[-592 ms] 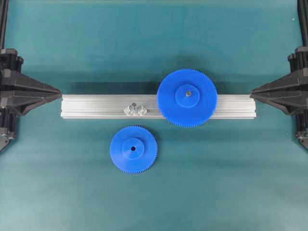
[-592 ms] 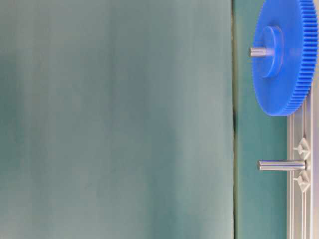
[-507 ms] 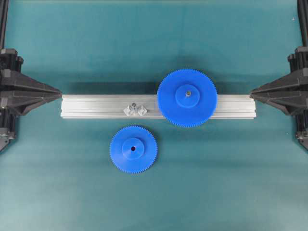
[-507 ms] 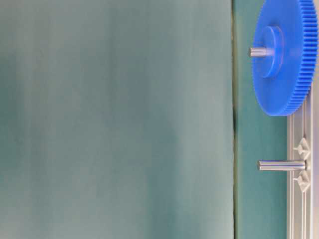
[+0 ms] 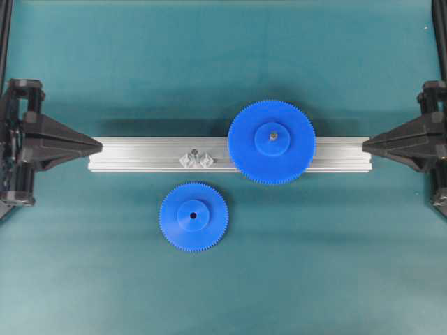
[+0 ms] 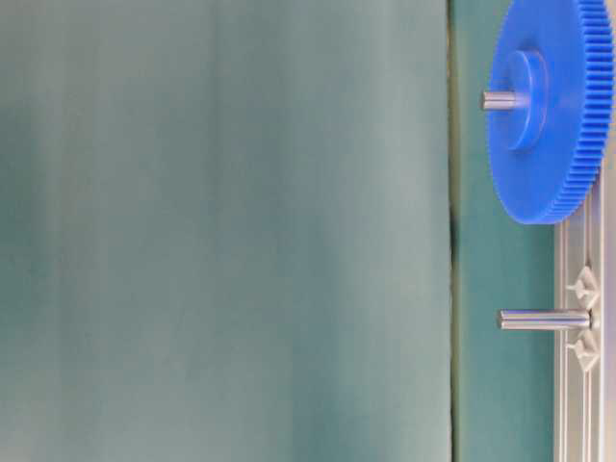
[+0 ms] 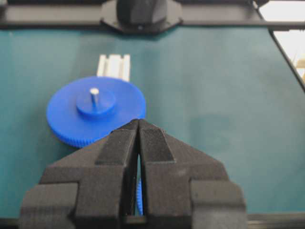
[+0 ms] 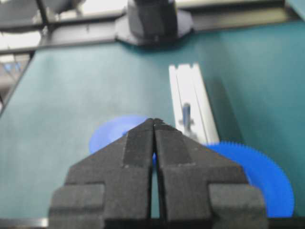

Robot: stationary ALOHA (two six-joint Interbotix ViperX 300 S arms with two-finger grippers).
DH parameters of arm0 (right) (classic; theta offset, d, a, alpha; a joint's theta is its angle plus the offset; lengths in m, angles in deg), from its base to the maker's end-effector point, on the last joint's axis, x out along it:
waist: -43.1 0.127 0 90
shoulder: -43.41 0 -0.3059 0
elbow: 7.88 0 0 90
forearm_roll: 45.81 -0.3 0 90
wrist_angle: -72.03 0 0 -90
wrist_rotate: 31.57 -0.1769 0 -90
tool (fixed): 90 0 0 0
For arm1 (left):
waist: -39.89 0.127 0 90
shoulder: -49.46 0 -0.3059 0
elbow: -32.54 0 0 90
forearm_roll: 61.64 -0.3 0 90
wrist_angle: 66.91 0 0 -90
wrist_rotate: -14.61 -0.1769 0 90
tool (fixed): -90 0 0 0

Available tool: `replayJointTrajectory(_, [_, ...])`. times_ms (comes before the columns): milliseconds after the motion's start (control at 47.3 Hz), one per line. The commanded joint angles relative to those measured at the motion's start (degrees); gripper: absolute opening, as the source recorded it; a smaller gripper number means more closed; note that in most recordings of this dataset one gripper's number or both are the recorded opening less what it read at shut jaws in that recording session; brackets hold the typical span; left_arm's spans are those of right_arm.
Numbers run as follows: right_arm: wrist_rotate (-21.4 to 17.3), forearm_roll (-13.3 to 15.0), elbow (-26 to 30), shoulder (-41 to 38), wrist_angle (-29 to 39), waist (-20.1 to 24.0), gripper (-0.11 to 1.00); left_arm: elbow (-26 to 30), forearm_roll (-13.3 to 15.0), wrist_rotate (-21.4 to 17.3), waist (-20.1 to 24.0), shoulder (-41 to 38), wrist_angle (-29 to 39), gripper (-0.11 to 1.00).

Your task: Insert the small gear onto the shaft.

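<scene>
The left claw has nosed forward to the end of the aluminium bar, pressed shut and empty; the right claw, shut and empty too, is sinking. The task is only starting: the small gear lies on the table, just in front of the shaft.

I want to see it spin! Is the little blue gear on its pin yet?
Not yet. The small gear lies flat on the table, and the shaft stands bare on the bar.
</scene>
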Motion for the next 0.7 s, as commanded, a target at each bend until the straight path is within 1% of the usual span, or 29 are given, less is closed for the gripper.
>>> replayJointTrajectory(0, [-0.62, -0.09, 2.37, -1.32, 1.93, -0.44, 0.02, 2.72, -0.18, 0.18, -1.05, -2.11, 0.7, -0.02])
replayJointTrajectory(233, [-0.62, 0.0, 4.31, -5.36, 4.31, -0.7, 0.02, 5.54, -0.18, 0.79, -3.52, -9.58, 2.55, -0.02])
replayJointTrajectory(444, [-0.7, -0.09, 6.24, -10.2, 6.5, -0.79, 0.02, 6.94, -0.18, 5.36, -4.22, -13.1, 5.71, -0.02])
replayJointTrajectory(571, [-0.62, -0.09, 7.03, -12.74, 8.09, -0.97, 0.02, 7.73, -0.26, 4.83, -4.75, -13.97, 6.68, -0.02])
replayJointTrajectory(676, [-0.62, -0.09, 7.12, -14.06, 8.26, -1.32, 0.02, 8.88, -0.18, 3.96, -5.98, -15.03, 8.79, -0.02])
